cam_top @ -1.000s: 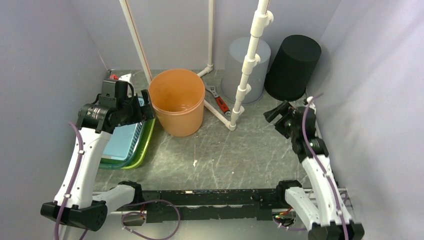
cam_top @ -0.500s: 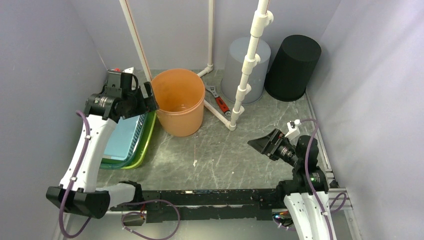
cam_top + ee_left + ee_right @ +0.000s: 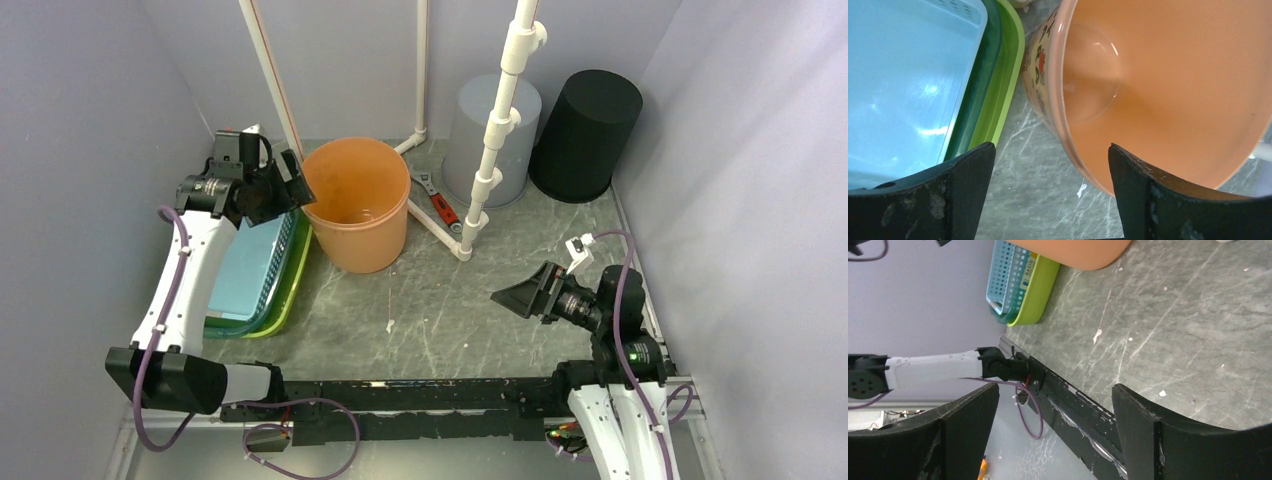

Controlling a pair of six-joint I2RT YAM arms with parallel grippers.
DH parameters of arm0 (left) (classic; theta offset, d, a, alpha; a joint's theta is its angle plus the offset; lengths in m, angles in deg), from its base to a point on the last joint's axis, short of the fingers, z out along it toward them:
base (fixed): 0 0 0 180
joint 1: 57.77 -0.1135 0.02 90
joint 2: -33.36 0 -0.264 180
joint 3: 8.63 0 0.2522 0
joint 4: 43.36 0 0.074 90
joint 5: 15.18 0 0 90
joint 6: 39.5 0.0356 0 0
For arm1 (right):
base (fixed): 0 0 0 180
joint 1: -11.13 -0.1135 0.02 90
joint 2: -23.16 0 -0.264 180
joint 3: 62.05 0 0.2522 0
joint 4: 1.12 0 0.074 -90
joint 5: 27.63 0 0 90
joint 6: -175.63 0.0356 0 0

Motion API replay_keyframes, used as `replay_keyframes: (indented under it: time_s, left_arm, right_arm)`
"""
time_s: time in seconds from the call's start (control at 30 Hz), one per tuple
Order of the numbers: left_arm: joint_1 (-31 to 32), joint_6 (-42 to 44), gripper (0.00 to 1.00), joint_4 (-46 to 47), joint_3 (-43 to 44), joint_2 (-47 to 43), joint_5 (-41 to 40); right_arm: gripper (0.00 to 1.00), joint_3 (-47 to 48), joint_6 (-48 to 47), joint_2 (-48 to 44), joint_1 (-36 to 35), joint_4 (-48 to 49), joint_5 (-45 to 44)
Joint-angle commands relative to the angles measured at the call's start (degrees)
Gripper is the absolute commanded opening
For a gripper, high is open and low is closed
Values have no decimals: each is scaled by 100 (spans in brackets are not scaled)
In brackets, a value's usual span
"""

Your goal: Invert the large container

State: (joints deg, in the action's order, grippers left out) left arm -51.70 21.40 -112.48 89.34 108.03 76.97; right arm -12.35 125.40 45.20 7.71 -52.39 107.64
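Observation:
The large container is an orange bucket (image 3: 355, 205), upright with its mouth up, at the back left of the table. In the left wrist view its rim (image 3: 1068, 135) runs between my fingers: one finger (image 3: 1148, 190) is over the bucket's inside, the other (image 3: 963, 180) outside above the table. My left gripper (image 3: 288, 198) stands open at the bucket's left rim, touching nothing that I can see. My right gripper (image 3: 505, 297) is open and empty, held well above the table at the front right, pointing left, far from the bucket (image 3: 1073, 250).
Stacked blue and green basins (image 3: 255, 275) lie just left of the bucket. A white pipe frame (image 3: 495, 130), a red wrench (image 3: 440, 205), an upturned grey bucket (image 3: 490, 140) and a black one (image 3: 585, 135) stand behind. Walls close in on both sides.
My left gripper has moved slightly back, up to the bucket's rim. My right arm has pulled away from the back right to the front right and now points left.

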Motion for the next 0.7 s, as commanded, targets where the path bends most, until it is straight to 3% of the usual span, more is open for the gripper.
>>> replay_keyframes:
  time_s: [0.0,0.2,0.53,0.67]
  left_arm:
    - [-9,230,84,287,-215,41,37]
    - [-9,411,67,218,-400,22,-53]
    - [-9,825,54,-68,-494,-168,-41]
    - [-9,958,45,-148,-438,-241,146]
  right_arm:
    - [86,438,-9,44,8,259,360]
    - [82,698,-203,245,8,77,448]
    - [80,1252,-223,472,8,-210,287]
    - [80,1361,-142,485,8,-221,276]
